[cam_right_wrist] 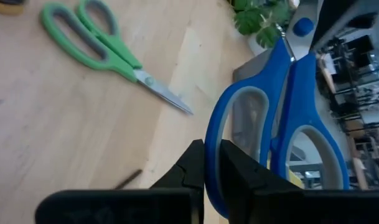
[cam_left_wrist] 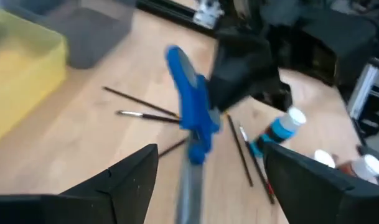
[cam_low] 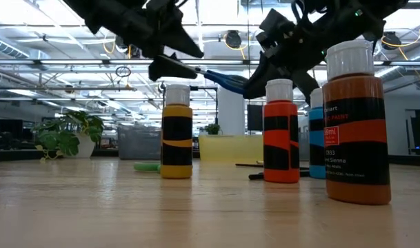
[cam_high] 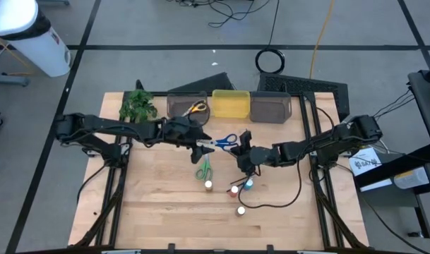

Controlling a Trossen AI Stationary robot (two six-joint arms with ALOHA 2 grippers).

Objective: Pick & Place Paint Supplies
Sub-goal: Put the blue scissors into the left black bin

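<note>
The blue-handled scissors (cam_high: 225, 141) hang in the air between both grippers. My right gripper (cam_right_wrist: 205, 149) is shut on one handle loop. My left gripper (cam_left_wrist: 211, 149) is open; its fingers stand wide on either side of the blades (cam_left_wrist: 189, 186) without touching them. Green-handled scissors (cam_high: 204, 169) lie flat on the table. Several white-capped paint bottles (cam_high: 234, 190) stand upright nearer the near edge. Thin dark brushes (cam_left_wrist: 145, 109) lie on the wood under the scissors. Yellow-handled scissors (cam_high: 195, 108) lie in the left grey bin. My right gripper pinches the rim of one blue handle loop (cam_right_wrist: 209, 134) between its fingers, one finger (cam_right_wrist: 242, 177) inside the loop and one outside. It comes roughly level from the table's right. The scissors are lifted clear of the table, blades pointing toward the left gripper.
Along the far edge stand a grey bin (cam_high: 179, 99), a yellow bin (cam_high: 231, 104) and a second grey bin (cam_high: 271, 107), with a green plant (cam_high: 137, 106) to their left. A dark cable (cam_high: 271, 204) loops over the table near the bottles.
</note>
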